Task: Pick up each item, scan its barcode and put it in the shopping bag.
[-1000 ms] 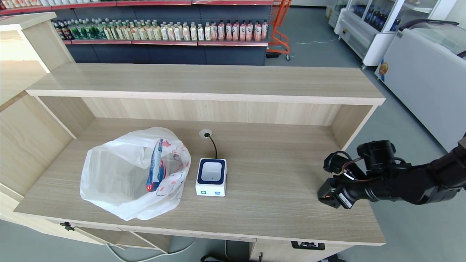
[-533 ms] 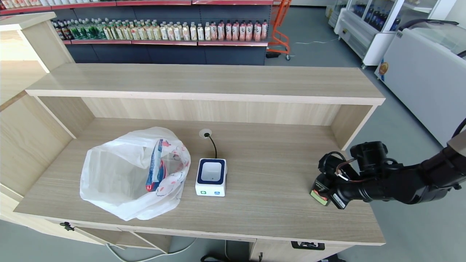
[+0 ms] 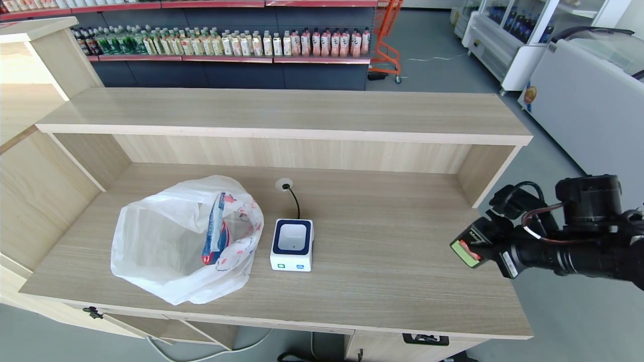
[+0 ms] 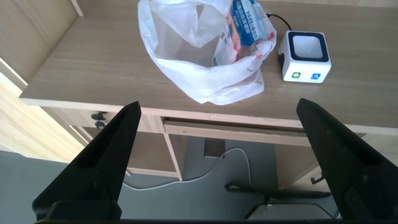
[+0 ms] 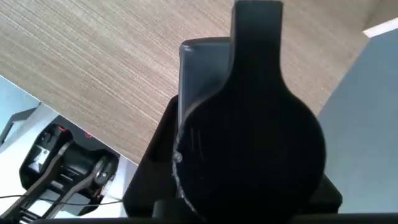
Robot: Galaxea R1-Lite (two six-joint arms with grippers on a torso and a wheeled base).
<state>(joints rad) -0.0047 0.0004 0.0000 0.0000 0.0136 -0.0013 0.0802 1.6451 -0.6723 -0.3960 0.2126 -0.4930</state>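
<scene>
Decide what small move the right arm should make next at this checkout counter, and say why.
Probably carry the small box left across the counter to just above the scanner. The right gripper holds the box at the counter's right end, well apart from the scanner, so it looks unscanned. The bag comes afterwards.

head high, wrists downward, counter point(image 3: 382, 274) shared

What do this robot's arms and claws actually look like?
The right arm is black, built of round tube-like segments, with a ribbed ring, a small white label near the wrist and thin red and black cables looping over the top. The left gripper has two flat black wedge-shaped fingers.
</scene>
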